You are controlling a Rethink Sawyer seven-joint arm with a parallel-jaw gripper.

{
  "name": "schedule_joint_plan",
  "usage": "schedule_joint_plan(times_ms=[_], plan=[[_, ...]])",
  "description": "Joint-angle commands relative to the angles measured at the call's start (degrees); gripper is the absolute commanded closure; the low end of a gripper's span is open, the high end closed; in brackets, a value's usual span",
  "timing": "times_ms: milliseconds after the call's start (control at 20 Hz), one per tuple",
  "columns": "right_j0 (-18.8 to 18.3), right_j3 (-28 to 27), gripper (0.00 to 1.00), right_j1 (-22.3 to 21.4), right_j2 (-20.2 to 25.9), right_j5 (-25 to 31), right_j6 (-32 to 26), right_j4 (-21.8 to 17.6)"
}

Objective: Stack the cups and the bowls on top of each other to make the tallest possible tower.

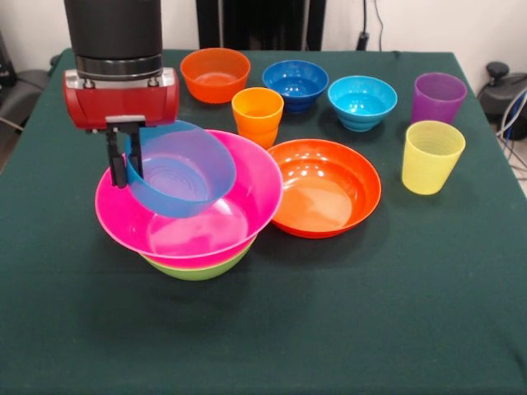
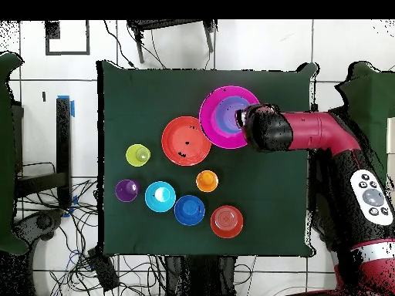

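Note:
My gripper (image 1: 125, 160) is shut on the rim of a small blue bowl (image 1: 185, 169) and holds it tilted just above the big pink bowl (image 1: 206, 234). The pink bowl sits nested in the lime green bowl (image 1: 198, 269); these two form the tower. In the overhead view the blue bowl (image 2: 226, 114) shows inside the pink bowl (image 2: 212, 129), next to the arm's head (image 2: 262, 127). The shallow orange bowl (image 1: 325, 188) lies right of the tower. The orange cup (image 1: 257, 115), yellow cup (image 1: 432, 156) and purple cup (image 1: 438, 97) stand upright on the cloth.
A small orange bowl (image 1: 216, 74), a dark blue bowl (image 1: 295, 82) and a cyan bowl (image 1: 362, 100) stand in a row at the table's far side. A green cloth (image 1: 329, 329) covers the table. Cables lie on the floor around the table (image 2: 116, 270).

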Motion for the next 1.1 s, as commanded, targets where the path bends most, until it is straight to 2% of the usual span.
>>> schedule_joint_plan(times_ms=[50, 1100], plan=[[1.93, 0.33, 1.0, -1.48, -3.22, 0.45, -3.82, -4.15], [4.18, 2.33, 1.0, -2.48, -5.6, -2.82, 1.1, -4.56]])
